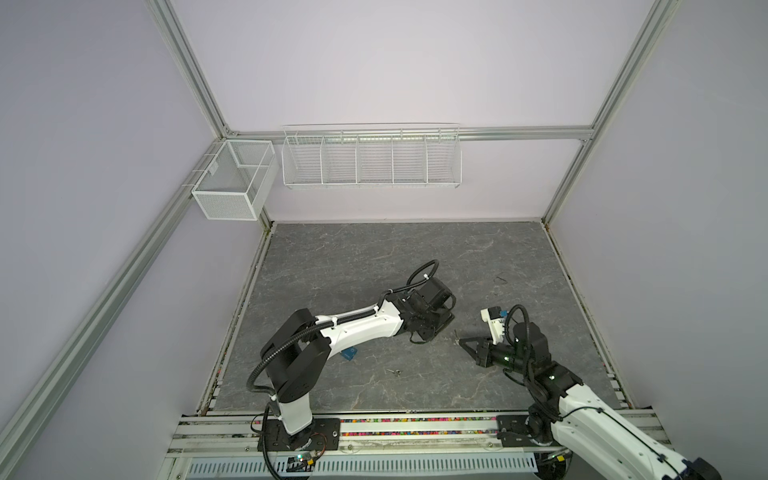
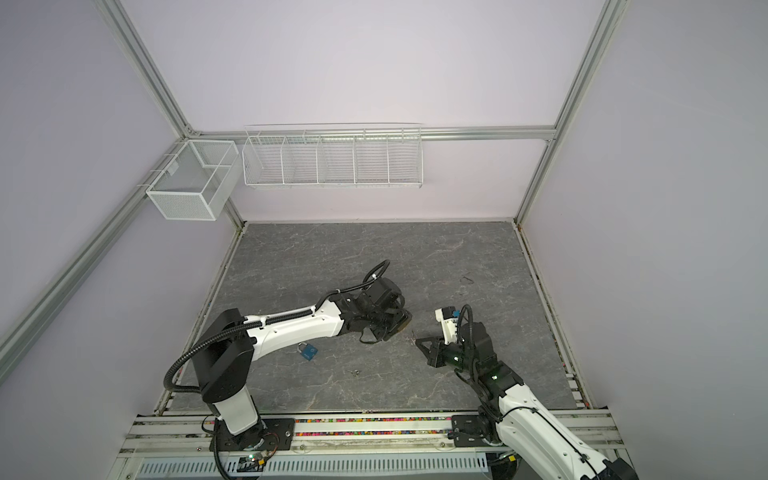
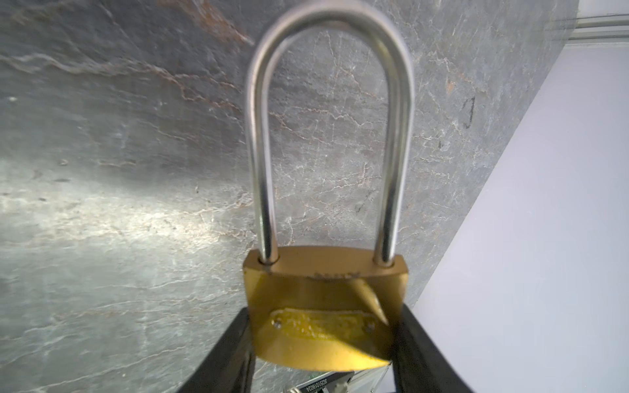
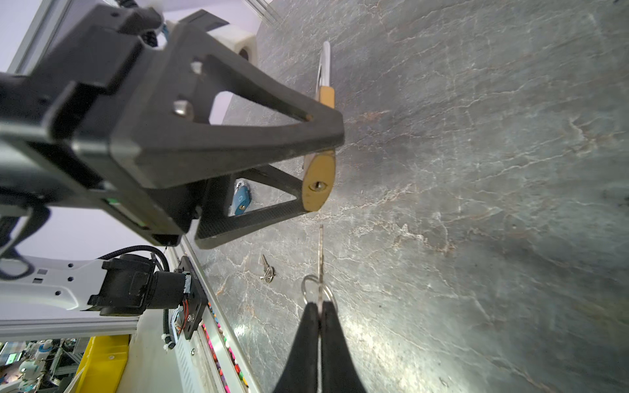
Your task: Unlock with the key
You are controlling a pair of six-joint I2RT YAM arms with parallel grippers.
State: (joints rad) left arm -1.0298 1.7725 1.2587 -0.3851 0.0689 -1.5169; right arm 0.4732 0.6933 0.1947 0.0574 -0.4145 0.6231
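Note:
My left gripper (image 3: 323,340) is shut on the body of a brass padlock (image 3: 323,316), whose long silver shackle (image 3: 328,102) points away from the wrist. In the right wrist view the padlock (image 4: 318,180) shows its keyhole end toward me. My right gripper (image 4: 320,306) is shut on a thin key (image 4: 321,258) with a ring, edge-on and aimed at the keyhole. The key tip stays a short way from the lock. In both top views the left gripper (image 1: 440,328) and right gripper (image 1: 461,341) face each other mid-table, and brass (image 2: 401,326) shows between the left fingers.
A small blue padlock (image 2: 308,352) lies on the grey marbled table under the left forearm. A spare key (image 1: 395,371) lies nearer the front edge. Two white wire baskets (image 1: 370,158) (image 1: 232,183) hang on the back and left walls.

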